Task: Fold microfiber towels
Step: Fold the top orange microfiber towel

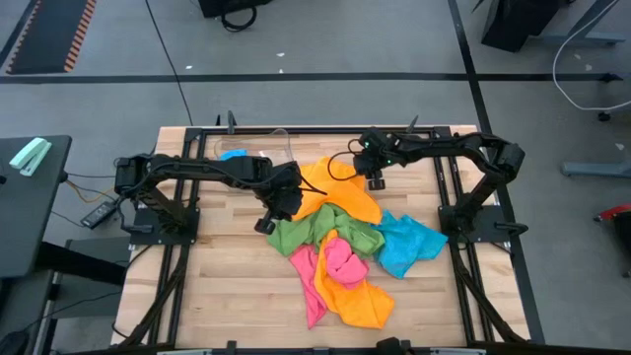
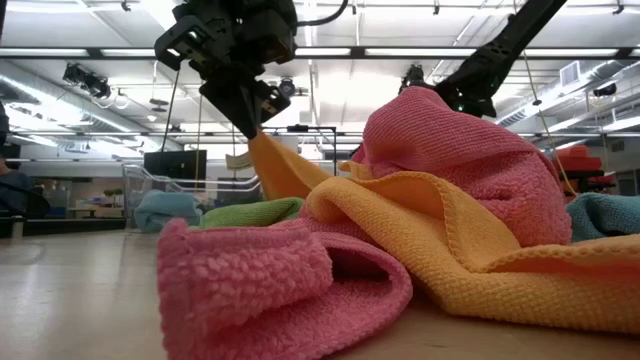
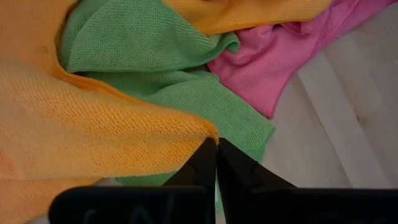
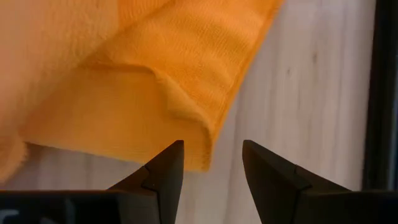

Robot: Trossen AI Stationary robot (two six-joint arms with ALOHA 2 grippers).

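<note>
No text, label, brand, number or sign can be read in any of the views.
</note>
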